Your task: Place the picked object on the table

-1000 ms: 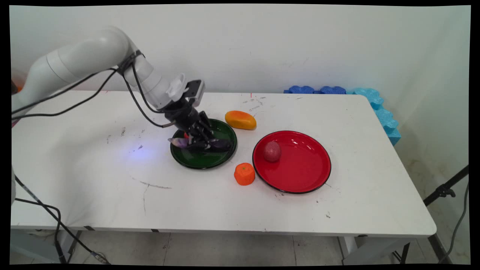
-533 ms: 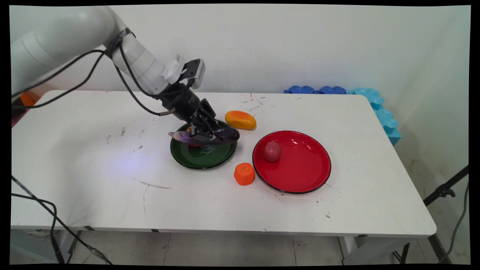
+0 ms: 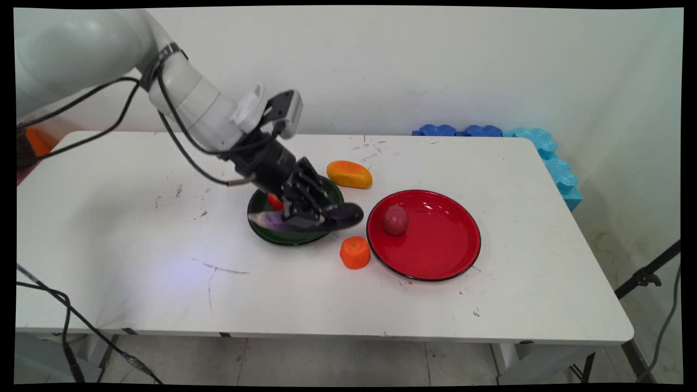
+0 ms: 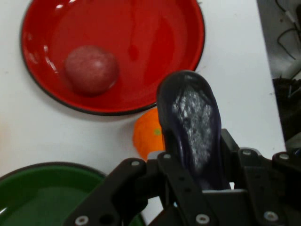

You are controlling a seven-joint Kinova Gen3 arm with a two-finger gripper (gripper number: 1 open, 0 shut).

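My gripper (image 3: 306,213) is shut on a purple eggplant (image 3: 340,215), held crosswise above the right part of the green plate (image 3: 258,202). In the hand view the eggplant (image 4: 193,127) sticks up between the fingers, over the white table. A small red thing (image 3: 275,202) lies on the green plate, partly behind the gripper. To the right stands a red plate (image 3: 441,245) with a dark red round fruit (image 3: 395,219) in it; the hand view shows this red plate (image 4: 141,37) and fruit (image 4: 91,68) ahead. An orange mandarin sits between the plates.
An orange-yellow mango (image 3: 349,173) lies behind the green plate. Blue foam pieces (image 3: 544,149) line the table's far right edge. Black cables hang from the arm at the left.
The gripper lifted the eggplant off the green plate and has carried it rightward and toward the near side, closer to the red plate. The red thing on the green plate is uncovered.
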